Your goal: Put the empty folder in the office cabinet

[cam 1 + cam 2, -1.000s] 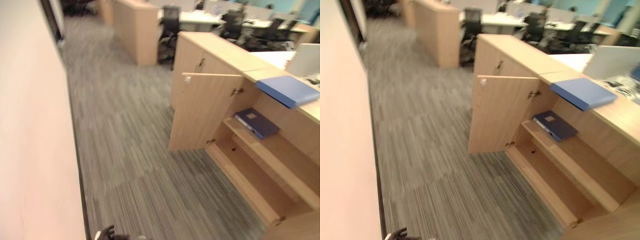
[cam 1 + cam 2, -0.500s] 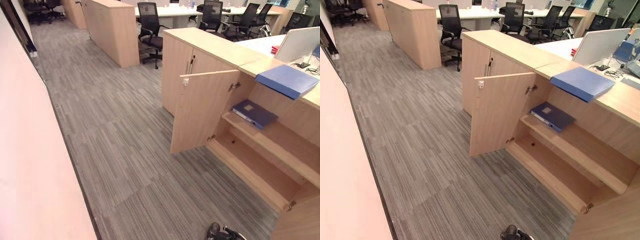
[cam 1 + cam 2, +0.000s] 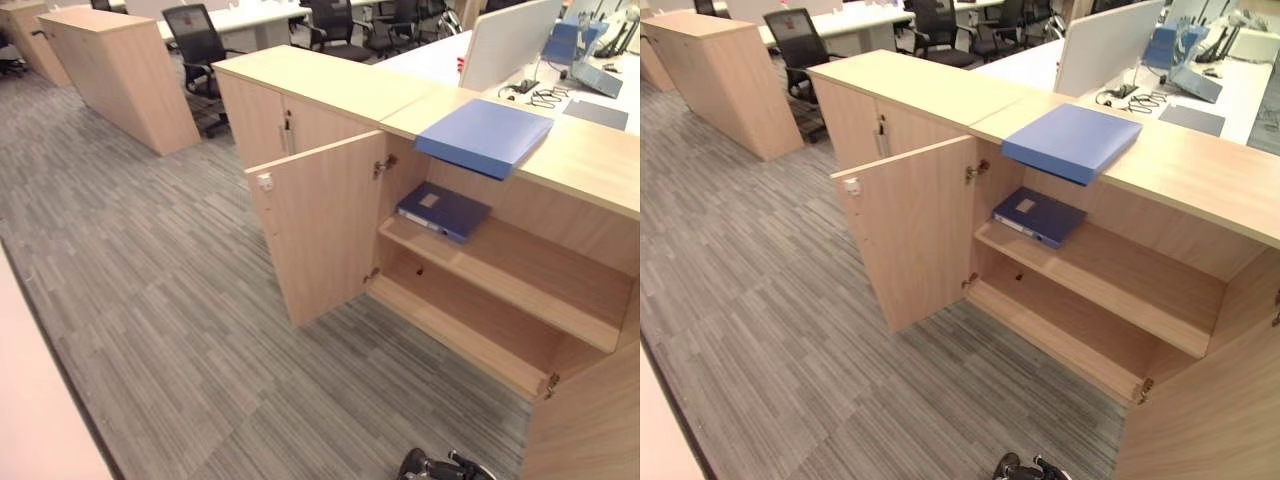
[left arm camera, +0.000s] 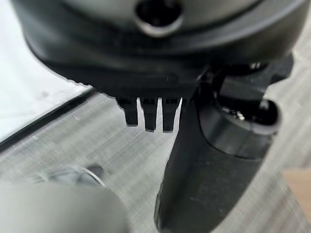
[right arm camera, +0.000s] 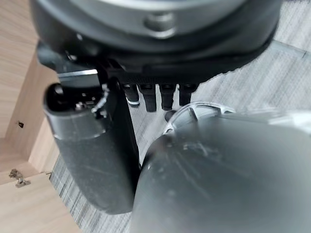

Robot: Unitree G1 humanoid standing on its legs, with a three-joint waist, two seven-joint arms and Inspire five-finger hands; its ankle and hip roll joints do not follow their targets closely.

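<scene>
Blue folder (image 3: 1072,141) on pale wood cabinet (image 3: 1200,190) (navy folder (image 3: 1038,215) inside), grey striped carpet (image 3: 770,330).

No legible text, numbers or signs. Pale label on dark blue folder (image 3: 1038,216) on cabinet shelf (image 3: 1110,290): print too small, unreadable.

The left hand (image 4: 165,73) hangs over the floor, its fingers (image 4: 148,115) straight and pointing down, the thumb (image 4: 209,165) alongside them, holding nothing. The right hand (image 5: 146,58) hangs likewise, fingers (image 5: 150,99) straight, thumb (image 5: 92,155) extended beside them, grasping nothing.
</scene>
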